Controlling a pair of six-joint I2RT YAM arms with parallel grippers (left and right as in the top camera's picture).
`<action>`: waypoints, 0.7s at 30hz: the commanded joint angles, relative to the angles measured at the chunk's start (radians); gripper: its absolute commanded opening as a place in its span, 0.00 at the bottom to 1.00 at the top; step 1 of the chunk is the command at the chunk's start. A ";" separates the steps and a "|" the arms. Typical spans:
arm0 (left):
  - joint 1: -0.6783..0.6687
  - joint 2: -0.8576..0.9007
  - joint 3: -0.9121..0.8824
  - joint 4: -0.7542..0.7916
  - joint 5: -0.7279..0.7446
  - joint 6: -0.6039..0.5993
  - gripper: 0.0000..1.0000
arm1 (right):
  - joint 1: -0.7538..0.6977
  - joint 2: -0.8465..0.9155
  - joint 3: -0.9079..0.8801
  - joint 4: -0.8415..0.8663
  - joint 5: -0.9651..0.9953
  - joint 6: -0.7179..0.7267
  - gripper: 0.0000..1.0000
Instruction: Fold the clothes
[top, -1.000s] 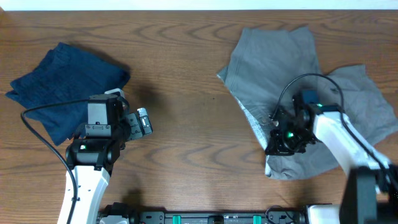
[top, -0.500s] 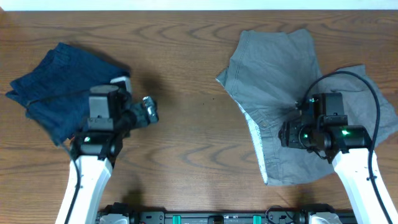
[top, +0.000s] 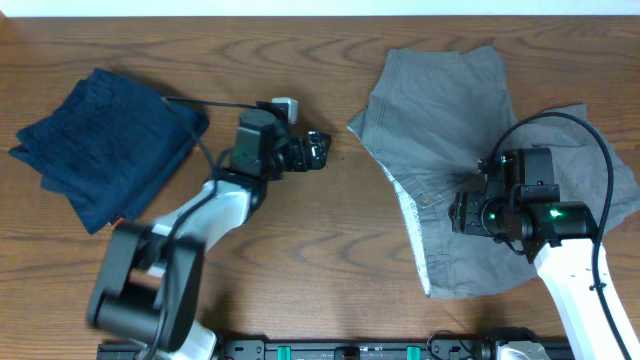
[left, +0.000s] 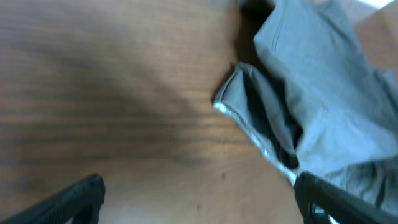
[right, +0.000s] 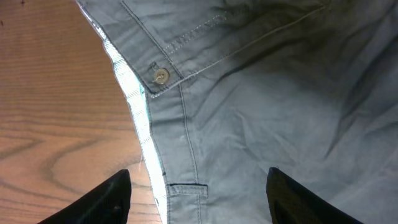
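The jaws of the right gripper (right: 198, 198) are spread apart and hold nothing; they are poised directly above the grey shorts (top: 440, 110), beside the waistband button (right: 161, 76) and the strip of pale lining (right: 132, 87) exposed along the left edge of the shorts. The jaws of the left gripper (left: 199, 199) are likewise apart and empty, and are held over bare table (top: 300, 250) just left of the shorts. The shorts are spread out, rumpled and unfolded, under the right gripper. The dark navy garment (top: 100, 140) is lying well to the left of the shorts. The woven cloth is judged light, limp and not slippery. The thicker waistband edge is recommended as the hold point, with all layers pinched together
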 joint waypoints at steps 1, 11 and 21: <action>-0.014 0.108 0.058 0.034 0.038 -0.056 0.94 | 0.001 -0.002 0.004 -0.007 0.009 0.011 0.68; -0.077 0.352 0.310 -0.047 0.038 -0.093 0.93 | 0.001 -0.002 0.004 -0.017 0.009 0.011 0.69; -0.123 0.464 0.354 0.032 0.004 -0.246 0.81 | 0.001 -0.002 0.005 -0.017 0.009 0.011 0.69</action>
